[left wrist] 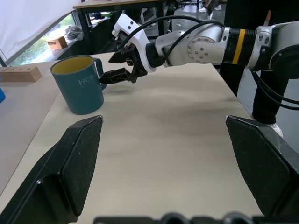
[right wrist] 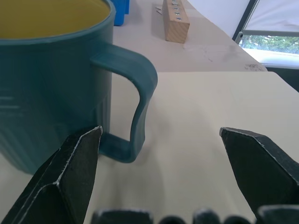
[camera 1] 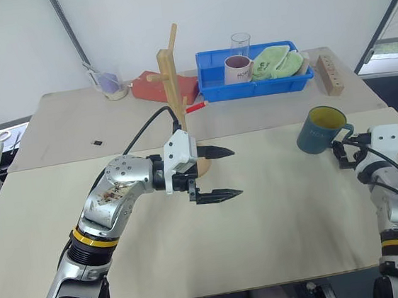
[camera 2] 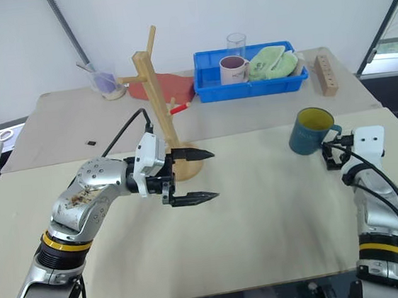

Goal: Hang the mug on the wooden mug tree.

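Teal-blue ceramic mug with yellow inside [camera 1: 321,130] upright on the pale wooden table [camera 1: 265,234], toward its right side, loop handle turned toward the right gripper [left wrist: 113,71]. Right gripper spread wide, level with the handle, fingers on either side of it, not closed, nothing held. Mug still on the table, well apart from the light-wood mug tree with angled pegs on a round disc base [camera 1: 173,87], which stands mid-table behind the left gripper [camera 1: 219,174]. Left gripper wide open too, empty, parked just in front of the tree base.

Risks from here, as judged:
- Inner finger close to the mug wall; further advance likely pushes the mug instead of threading the handle, could slide or tip it.
- Pinch on the thin handle only: heavy ceramic body may swing or rotate in the grip once lifted.
- Handle inside the jaws leaves little free loop for a peg; may need a regrasp.
- Left gripper and cable near the tree: collision risk on approach, could knock the post.
- Blue plastic bin [camera 1: 210,89] behind the tree, clear of the path.
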